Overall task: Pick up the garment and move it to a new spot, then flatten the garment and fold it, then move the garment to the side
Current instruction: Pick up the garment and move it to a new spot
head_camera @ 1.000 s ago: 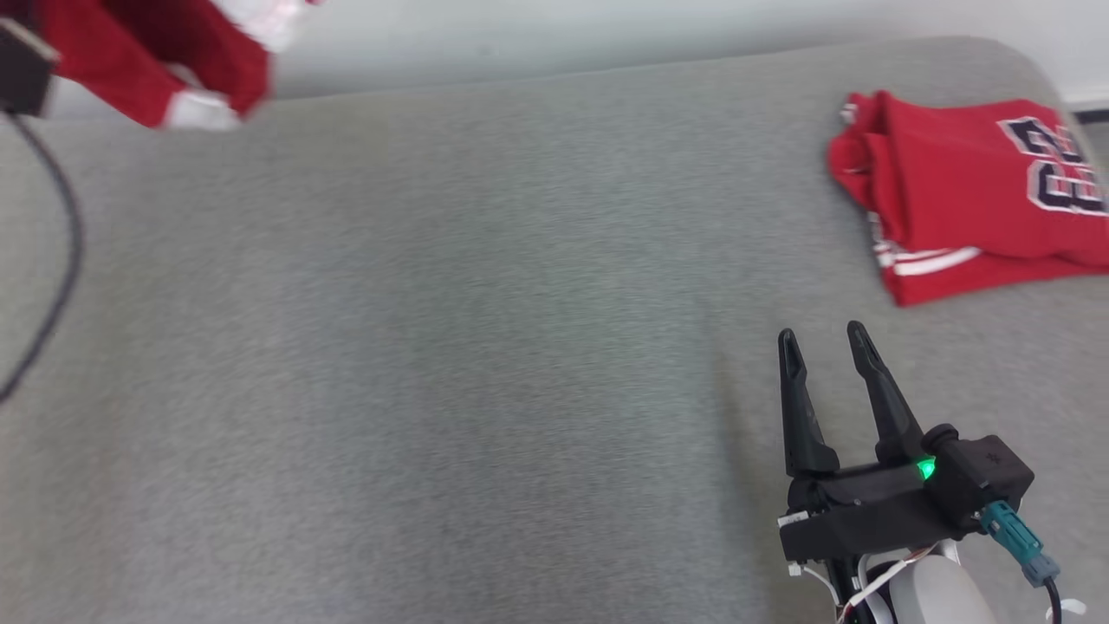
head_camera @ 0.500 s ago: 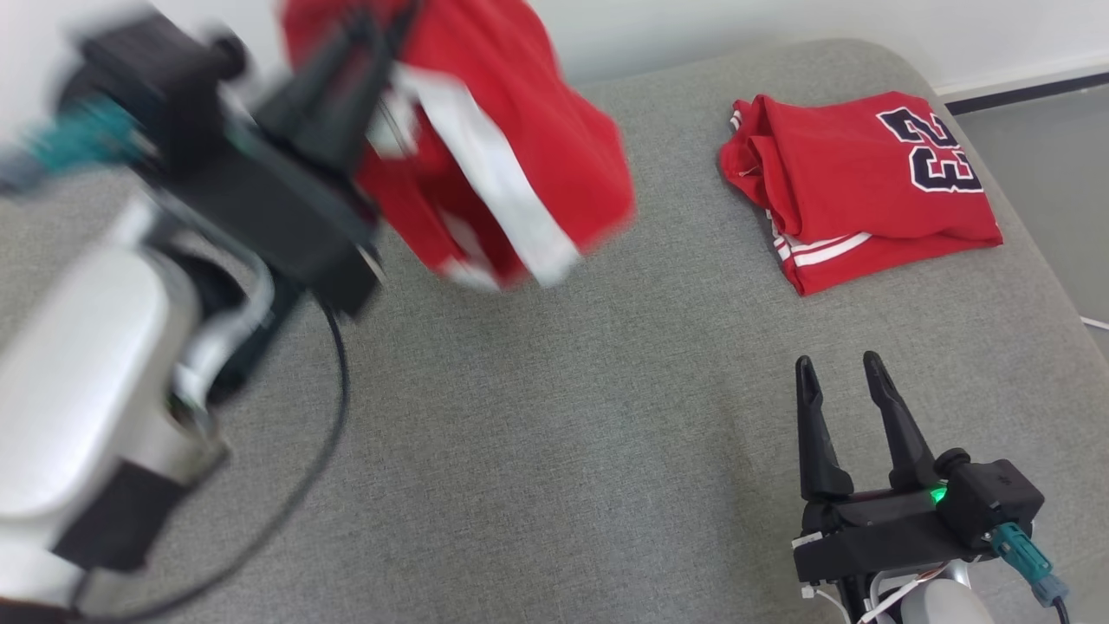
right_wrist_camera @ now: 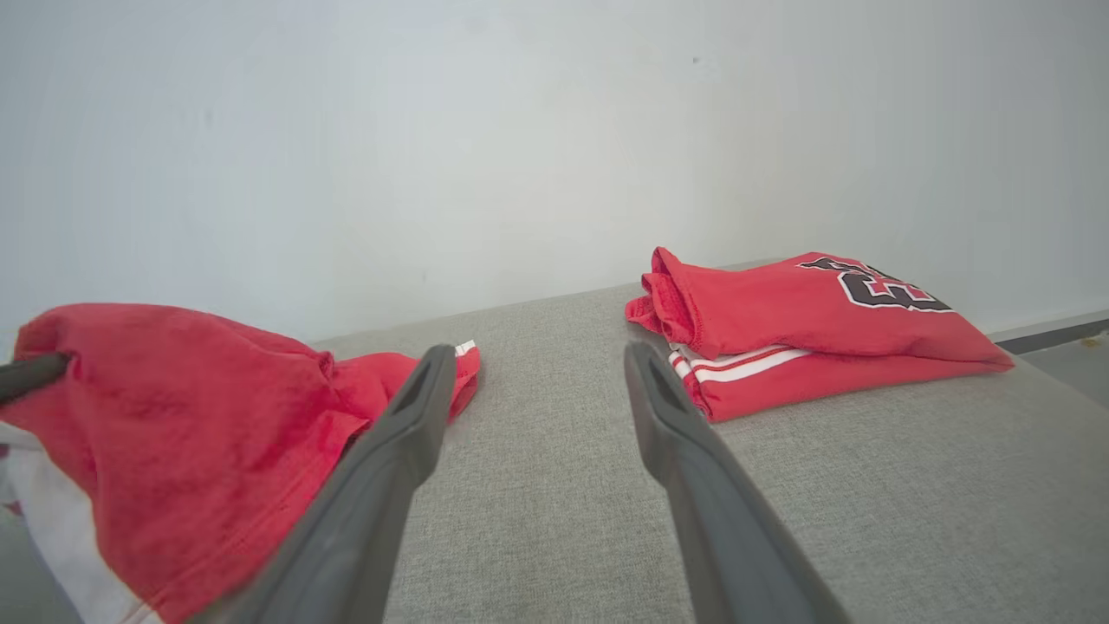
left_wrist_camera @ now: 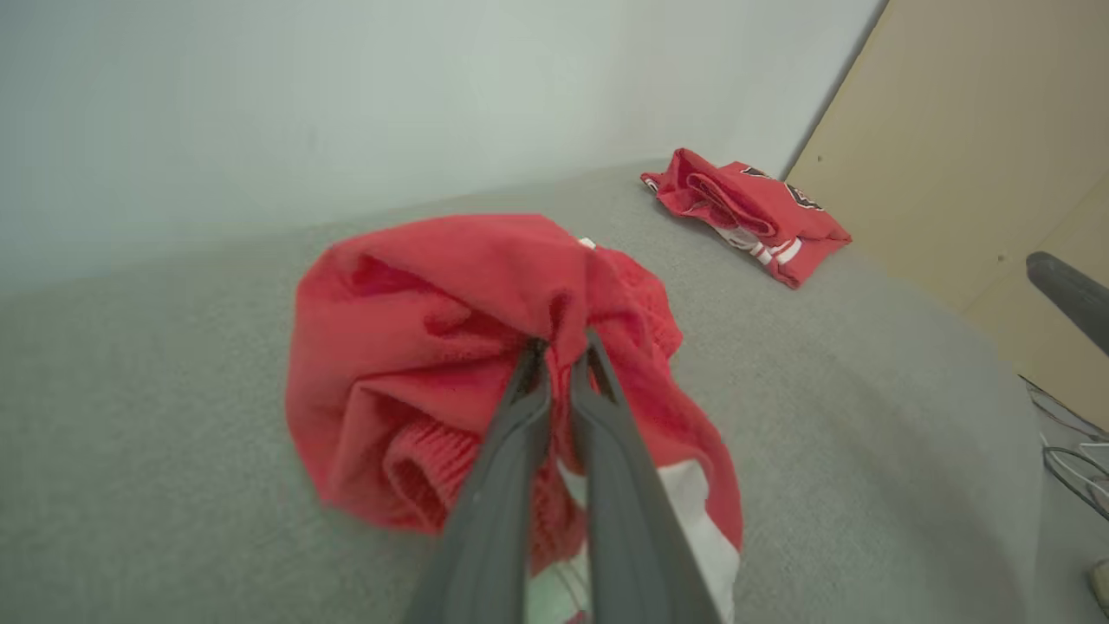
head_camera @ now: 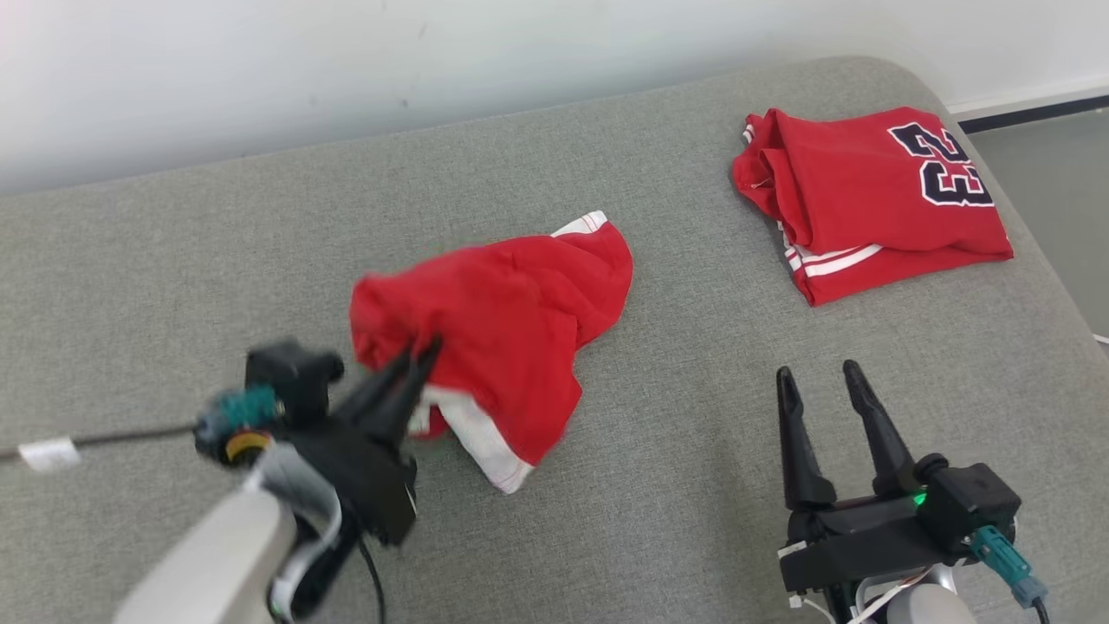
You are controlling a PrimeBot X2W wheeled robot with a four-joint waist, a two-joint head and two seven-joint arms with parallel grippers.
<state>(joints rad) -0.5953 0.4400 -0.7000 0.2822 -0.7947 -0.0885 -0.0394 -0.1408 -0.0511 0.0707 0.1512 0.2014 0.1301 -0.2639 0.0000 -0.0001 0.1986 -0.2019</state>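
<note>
A crumpled red garment (head_camera: 511, 321) with white trim hangs and drapes onto the middle of the grey surface. My left gripper (head_camera: 423, 354) is shut on its near-left edge, lifting that part; the left wrist view has the fingertips pinching a fold of the garment (left_wrist_camera: 433, 347) at the left gripper (left_wrist_camera: 561, 347). The garment (right_wrist_camera: 173, 425) also lies at the left of the right wrist view. My right gripper (head_camera: 814, 374) stands open over bare fabric at the lower right, nothing between its fingers (right_wrist_camera: 407, 442).
A folded red jersey (head_camera: 866, 199) with dark numbers lies at the far right corner of the grey padded surface (head_camera: 217, 260). A white wall runs behind. The surface's right edge drops to a grey floor (head_camera: 1048, 165). A black cable (head_camera: 113, 436) trails left from my left wrist.
My left gripper has carried the garment from the far left, high up, down to the middle of the surface, where most of it now rests. The head camera has shifted. The right gripper stays open.
</note>
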